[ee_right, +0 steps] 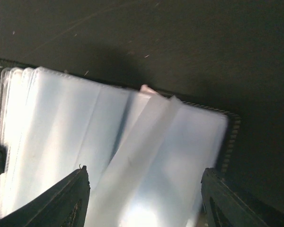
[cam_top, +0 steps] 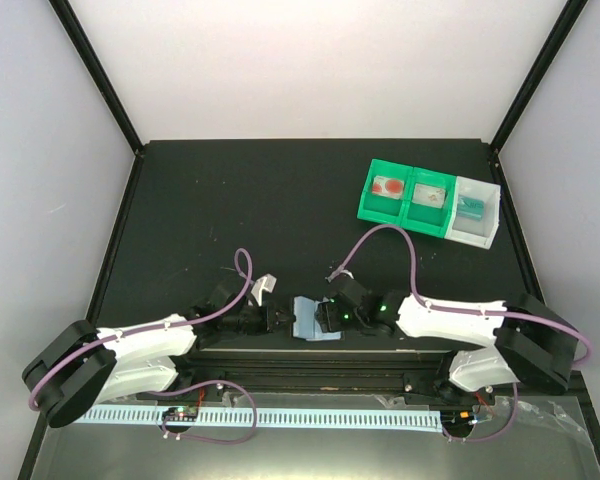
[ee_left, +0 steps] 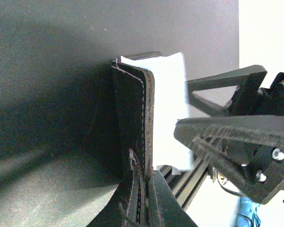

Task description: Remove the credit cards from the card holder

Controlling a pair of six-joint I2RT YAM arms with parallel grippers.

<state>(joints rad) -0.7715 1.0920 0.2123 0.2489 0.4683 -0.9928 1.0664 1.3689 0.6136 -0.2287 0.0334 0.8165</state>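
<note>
— At the near edge of the table, between the two arms, what is lying there?
— The card holder is lying open there, its pale blue inside facing up.
— Which arm is holding it?
— The left gripper is pinching it from the left side. Its jaws are pressing together on the black stitched cover, which is standing on edge in the left wrist view with a pale panel showing behind it.
— And the other one?
— The right gripper is hovering over the holder's right half with its jaws apart. In its wrist view the two dark fingers are standing either side of a fan of clear plastic sleeves.
— Are they touching the sleeves?
— I cannot tell; everything there is looking blurred.
— Are the credit cards showing?
— Not clearly. The sleeves are looking milky, and only a small pinkish corner is poking out at their far edge; what it is I cannot tell.
— Anything else?
— A green-and-white tray is sitting well apart at the far right, with a teal piece lying in its white end compartment.
</note>
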